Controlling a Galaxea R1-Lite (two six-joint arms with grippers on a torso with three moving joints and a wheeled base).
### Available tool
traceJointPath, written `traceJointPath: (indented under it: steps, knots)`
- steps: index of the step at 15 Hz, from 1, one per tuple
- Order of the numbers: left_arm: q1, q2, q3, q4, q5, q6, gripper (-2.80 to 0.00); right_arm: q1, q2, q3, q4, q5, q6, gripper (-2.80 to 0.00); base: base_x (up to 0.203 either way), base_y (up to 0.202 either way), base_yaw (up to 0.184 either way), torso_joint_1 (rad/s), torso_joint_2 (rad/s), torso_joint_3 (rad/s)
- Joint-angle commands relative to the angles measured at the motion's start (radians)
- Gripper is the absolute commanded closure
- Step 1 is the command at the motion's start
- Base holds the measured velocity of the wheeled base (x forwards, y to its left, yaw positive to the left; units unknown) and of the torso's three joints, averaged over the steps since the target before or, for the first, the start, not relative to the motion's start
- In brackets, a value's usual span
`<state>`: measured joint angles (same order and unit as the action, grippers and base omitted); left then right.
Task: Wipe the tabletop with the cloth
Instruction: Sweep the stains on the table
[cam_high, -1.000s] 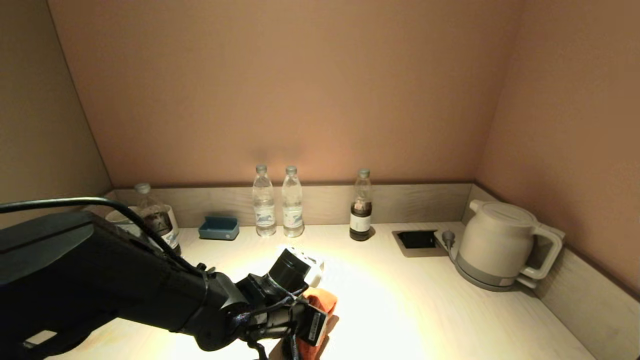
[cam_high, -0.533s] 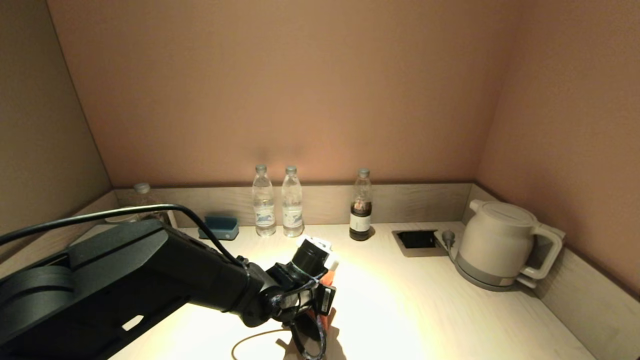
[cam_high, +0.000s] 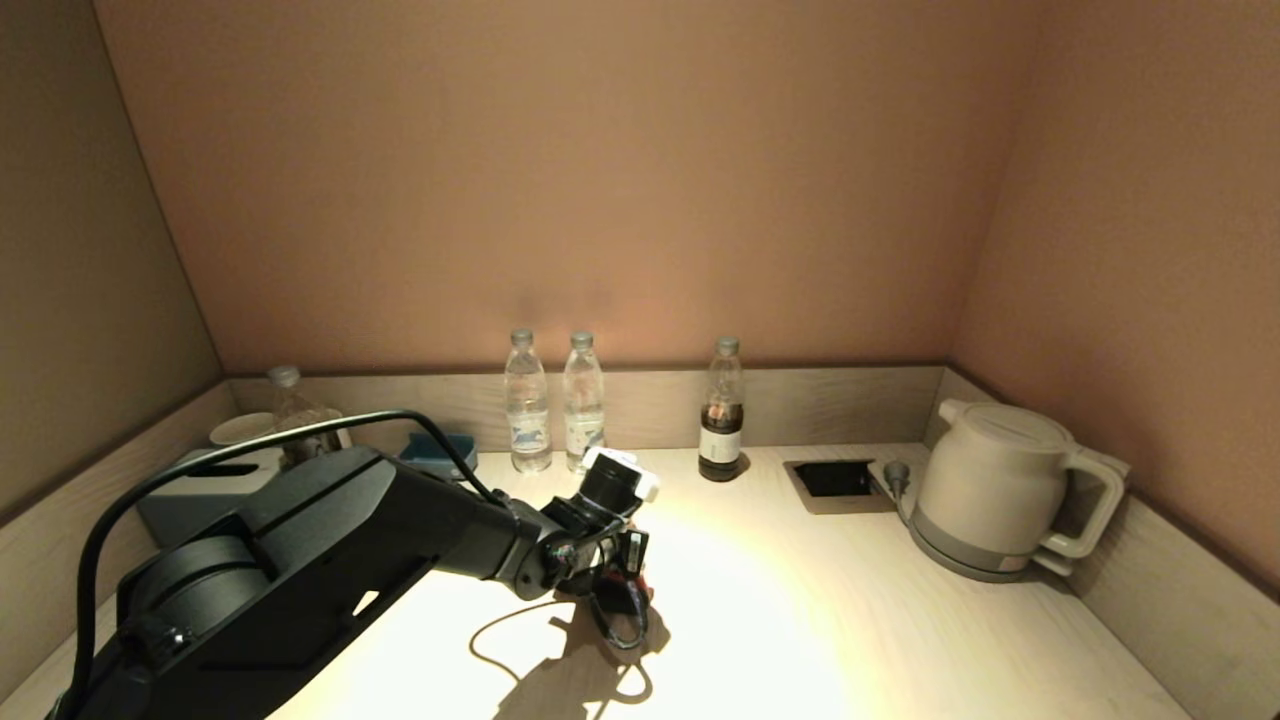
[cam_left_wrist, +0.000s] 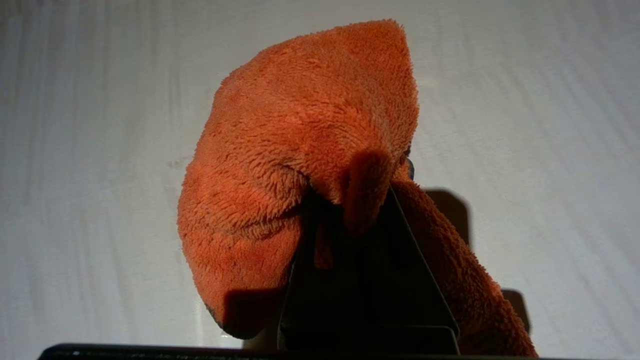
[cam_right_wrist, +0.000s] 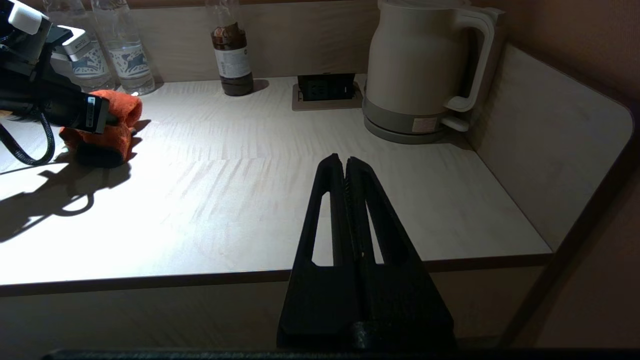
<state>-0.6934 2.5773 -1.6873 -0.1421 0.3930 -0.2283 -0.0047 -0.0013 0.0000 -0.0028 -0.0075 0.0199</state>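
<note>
The orange-red fuzzy cloth (cam_left_wrist: 300, 140) lies bunched on the pale wood-grain tabletop (cam_left_wrist: 75, 150), with my left gripper (cam_left_wrist: 350, 200) shut on a fold of it. In the right wrist view the cloth (cam_right_wrist: 107, 137) presses on the tabletop (cam_right_wrist: 225, 200) under the left gripper (cam_right_wrist: 107, 120), in front of the two water bottles. In the head view the left gripper (cam_high: 625, 578) points down at mid-table, and the wrist hides most of the cloth. My right gripper (cam_right_wrist: 345, 162) is shut on nothing and hangs at the tabletop's front edge, out of the head view.
A white kettle (cam_high: 1000, 490) stands at the back right beside the black recess (cam_high: 835, 478). Two water bottles (cam_high: 528, 405) and a dark bottle (cam_high: 722, 415) line the grey rim (cam_high: 850, 405). A blue-grey tissue box (cam_high: 200, 495) and another bottle (cam_high: 290, 410) sit at the left.
My left arm has pushed the cloth away from the table's front edge toward the bottles at the back. The grip stays shut, and the right gripper has not moved.
</note>
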Motion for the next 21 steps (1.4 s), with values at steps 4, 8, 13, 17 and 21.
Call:
traceJointPath:
  steps: [4,8,13,17,21]
  knots:
    - [0.130,0.023,-0.038,0.007,0.004,-0.002,0.00,0.000,0.001,0.000,0.000,0.000,0.000,0.00,0.000,0.000,0.000,0.000,0.00,0.000]
    - [0.237,0.005,0.010,0.006,0.012,-0.002,0.00,0.000,0.001,0.000,0.000,0.000,0.000,0.00,0.000,0.000,0.000,0.000,0.00,0.000]
    - [0.298,-0.080,0.216,-0.029,0.011,-0.006,0.00,0.000,0.001,0.000,0.000,0.000,-0.001,0.00,0.000,0.000,0.000,0.000,0.00,0.000]
    - [0.309,-0.214,0.457,-0.096,0.008,-0.004,0.00,0.000,0.001,0.000,0.000,0.000,0.000,0.00,0.000,0.000,0.000,0.000,0.00,0.000]
    - [0.311,-0.304,0.633,-0.169,0.001,-0.005,0.00,0.000,0.001,0.000,0.000,0.000,0.000,0.00,0.000,0.000,0.000,0.000,0.00,0.000]
